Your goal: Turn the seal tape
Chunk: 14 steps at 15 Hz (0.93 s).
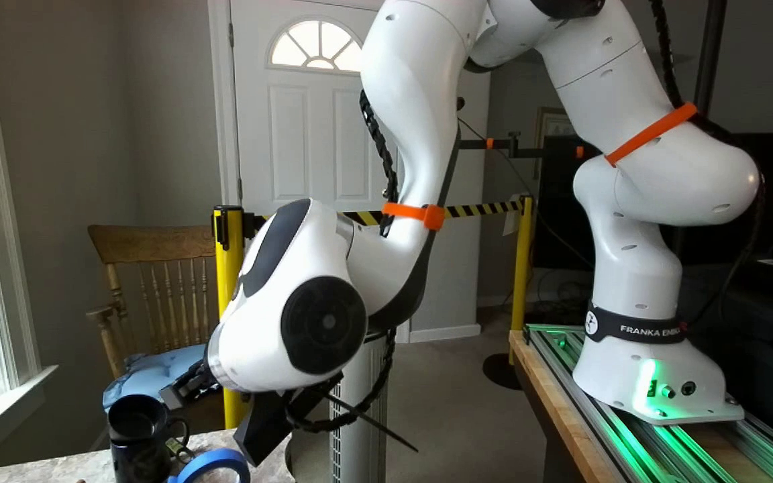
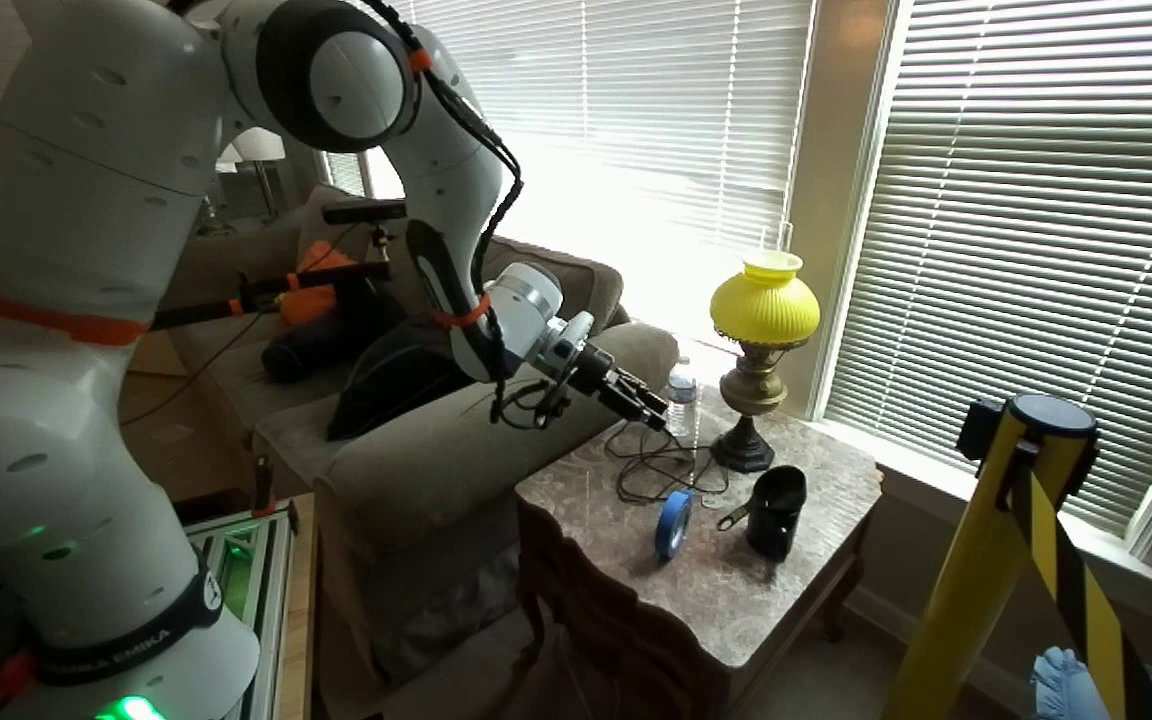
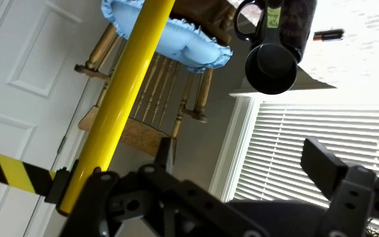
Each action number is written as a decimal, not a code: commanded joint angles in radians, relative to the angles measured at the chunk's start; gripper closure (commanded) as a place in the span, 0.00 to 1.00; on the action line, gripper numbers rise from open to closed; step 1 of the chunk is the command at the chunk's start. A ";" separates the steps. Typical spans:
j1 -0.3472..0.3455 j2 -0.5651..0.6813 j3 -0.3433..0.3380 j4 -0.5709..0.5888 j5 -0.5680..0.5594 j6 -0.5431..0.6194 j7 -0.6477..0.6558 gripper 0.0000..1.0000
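Standing on edge on the tabletop [image 2: 726, 615] is the blue tape roll [image 2: 680, 522], below the pincer [image 3: 240, 151], whose jaws gape around nothing. It should prove light and firm, apt to roll if nudged; gripping its upper rim across the width seems surest.

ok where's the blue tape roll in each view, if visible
In an exterior view: the blue tape roll is cropped at the bottom edge, left of centre.
In an exterior view: the blue tape roll stands on edge, lower right of centre.
Wrist view: not in it.
Shared landmark: the black mug, in all three.
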 commanded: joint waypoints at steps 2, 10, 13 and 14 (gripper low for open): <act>-0.082 -0.101 -0.004 -0.100 -0.112 0.286 0.119 0.00; -0.159 -0.093 -0.013 -0.067 -0.285 0.551 0.205 0.00; -0.163 -0.093 -0.012 -0.067 -0.294 0.560 0.211 0.00; -0.162 -0.093 -0.011 -0.067 -0.294 0.560 0.211 0.00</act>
